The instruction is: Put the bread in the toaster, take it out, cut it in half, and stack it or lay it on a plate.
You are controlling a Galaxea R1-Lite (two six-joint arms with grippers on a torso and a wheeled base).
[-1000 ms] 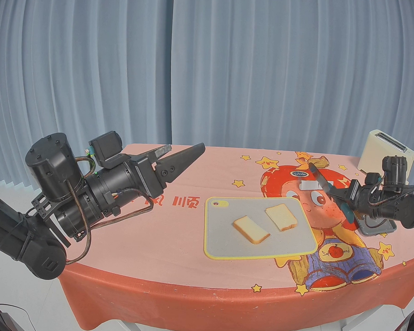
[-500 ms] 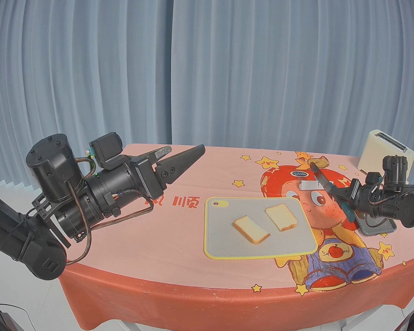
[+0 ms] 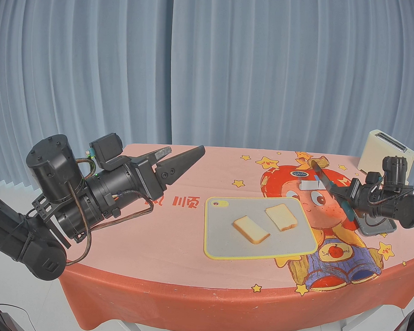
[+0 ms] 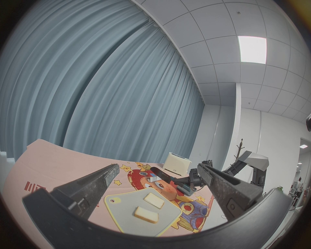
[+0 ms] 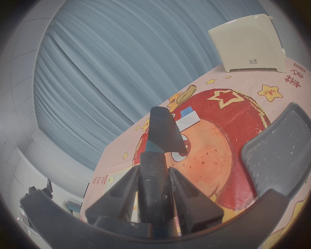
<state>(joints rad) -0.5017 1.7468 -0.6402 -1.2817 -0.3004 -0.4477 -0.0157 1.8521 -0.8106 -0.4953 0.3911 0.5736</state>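
Observation:
Two bread halves lie apart on the grey cutting board [image 3: 221,246]: one half [image 3: 251,229] near the middle, the other half [image 3: 281,216] to its right. They also appear in the left wrist view, the nearer half [image 4: 146,214] and the farther half [image 4: 154,200]. My right gripper [image 3: 346,197] is shut on a dark knife [image 3: 324,179], blade raised over the table right of the board; its handle [image 5: 153,181] sits between the fingers. My left gripper [image 3: 182,154] hangs open and empty over the table's left part. The cream toaster [image 3: 386,151] stands at the far right.
A dark grey tray [image 3: 373,227] lies below the right arm near the table's right edge, also seen as the tray [image 5: 278,152]. A blue curtain hangs behind the table. Bare tablecloth stretches between the left gripper and the board.
The right gripper with the knife has drifted slightly right and tilted the blade a little higher. The left arm has hardly moved.

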